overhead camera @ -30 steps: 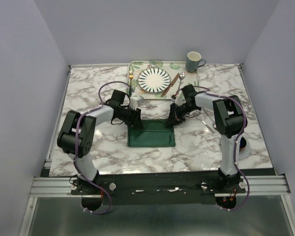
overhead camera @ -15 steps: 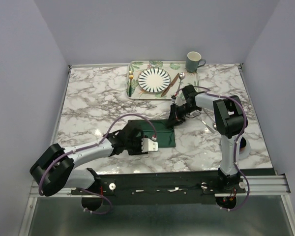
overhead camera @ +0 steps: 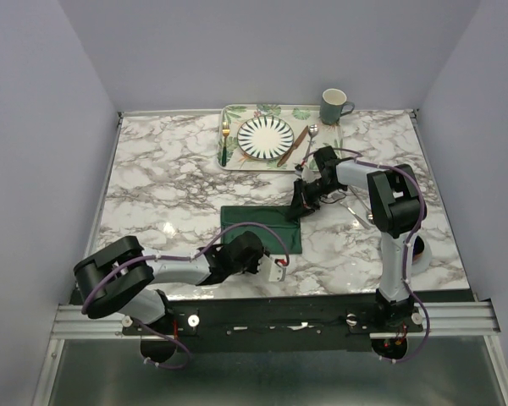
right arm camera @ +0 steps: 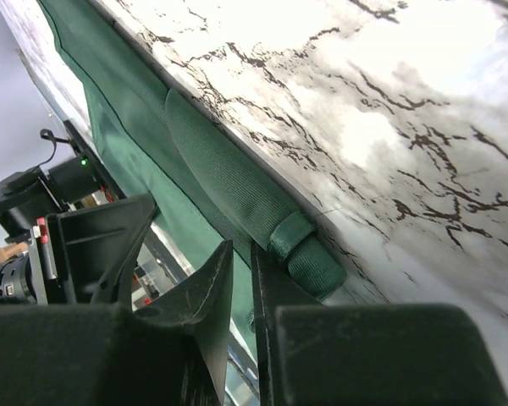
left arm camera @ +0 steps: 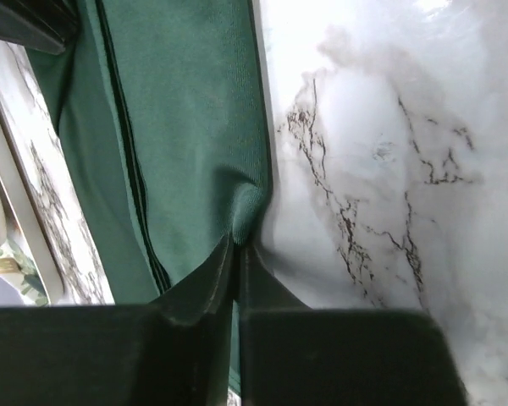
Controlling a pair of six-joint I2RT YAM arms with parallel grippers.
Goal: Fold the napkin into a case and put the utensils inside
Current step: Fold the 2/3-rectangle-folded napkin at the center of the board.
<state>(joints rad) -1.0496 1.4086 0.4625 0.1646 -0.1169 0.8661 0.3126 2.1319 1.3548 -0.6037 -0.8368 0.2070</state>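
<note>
Left wrist shows the left gripper (left arm camera: 235,251) pinched on the napkin's (left arm camera: 190,118) near edge. Right gripper (right arm camera: 241,260) clamps its far corner.

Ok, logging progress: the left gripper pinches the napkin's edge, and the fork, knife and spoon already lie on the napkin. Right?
No: the fork, knife and spoon lie on the tray, as the top view shows. The rest holds.
</note>
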